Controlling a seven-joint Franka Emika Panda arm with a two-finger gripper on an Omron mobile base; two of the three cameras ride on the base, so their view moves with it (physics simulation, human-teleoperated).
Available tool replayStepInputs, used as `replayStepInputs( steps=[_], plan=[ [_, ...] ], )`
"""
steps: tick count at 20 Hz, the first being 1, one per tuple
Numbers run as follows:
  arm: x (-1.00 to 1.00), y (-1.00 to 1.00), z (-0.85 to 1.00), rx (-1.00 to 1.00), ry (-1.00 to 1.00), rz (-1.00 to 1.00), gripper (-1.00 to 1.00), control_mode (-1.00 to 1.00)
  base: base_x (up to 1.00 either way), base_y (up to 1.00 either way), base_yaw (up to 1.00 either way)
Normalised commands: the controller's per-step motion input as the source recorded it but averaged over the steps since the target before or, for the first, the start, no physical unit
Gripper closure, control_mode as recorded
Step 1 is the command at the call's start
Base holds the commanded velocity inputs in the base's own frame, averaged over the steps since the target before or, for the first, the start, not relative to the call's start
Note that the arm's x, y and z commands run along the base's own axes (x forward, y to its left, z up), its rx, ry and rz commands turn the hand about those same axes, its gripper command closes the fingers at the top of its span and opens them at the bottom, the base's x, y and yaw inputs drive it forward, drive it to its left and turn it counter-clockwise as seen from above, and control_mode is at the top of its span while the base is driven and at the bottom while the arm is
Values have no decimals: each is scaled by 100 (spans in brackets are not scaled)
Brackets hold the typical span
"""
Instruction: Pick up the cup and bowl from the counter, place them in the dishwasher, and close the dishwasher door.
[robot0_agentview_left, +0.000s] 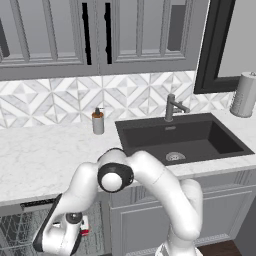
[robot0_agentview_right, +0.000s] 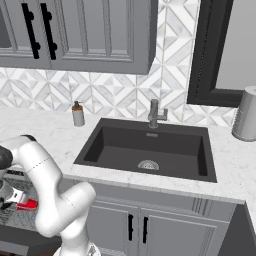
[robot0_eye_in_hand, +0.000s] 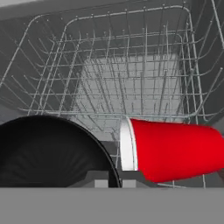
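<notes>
Racks of grey wire (robot0_eye_in_hand: 131, 65) spread ahead of my hand camera, so I judge the hand is down inside the dishwasher (robot0_agentview_left: 20, 227), reached under the edge of the counter (robot0_agentview_left: 45, 155) at the left of the sink (robot0_agentview_left: 182, 137). From the left base camera I see the arm folded low, the hand beside the wire basket, and a scrap of red at the gripper (robot0_agentview_left: 80, 226).

The cup (robot0_eye_in_hand: 175, 148) lies on its side in the hand camera, white rim toward the bowl (robot0_eye_in_hand: 48, 151) and its narrow end pointing away to the right. I take that tilt to be how it came off the counter: gripped across the body and carried sideways. The black bowl sits low at the left with its dark hollow facing the camera, its rim just beside the cup's rim; whether they touch I cannot tell. It looks to be held by the gripper, not yet set down in the rack, though its lower part is cut off from me.

Of the pincer, only two small stubs show at the bottom edge, close to each other below the cup's rim. It looks to grip the bowl, not the cup. In the right base camera the red cup (robot0_agentview_right: 27, 204) sits by the hand over the rack.

My judgement: both dishes are in or over the dishwasher and the door is not yet closed. Soap dispenser (robot0_agentview_left: 98, 121) and paper towel roll (robot0_agentview_left: 245, 95) stand on the counter, well apart from this work.
</notes>
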Motion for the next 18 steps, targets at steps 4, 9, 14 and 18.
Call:
replayStepInputs(
  steps=[4,9,14,18],
  plan=[
    [-50,72,-2,-1,-20,-36,100,-100,0,0,0],
    [-12,63,-2,-9,-25,-43,100,-100,0,0,0],
    [0,62,-26,-21,-35,-55,100,-100,0,0,0],
    [0,41,-17,-14,-28,-46,100,-100,0,0,0]
  ],
)
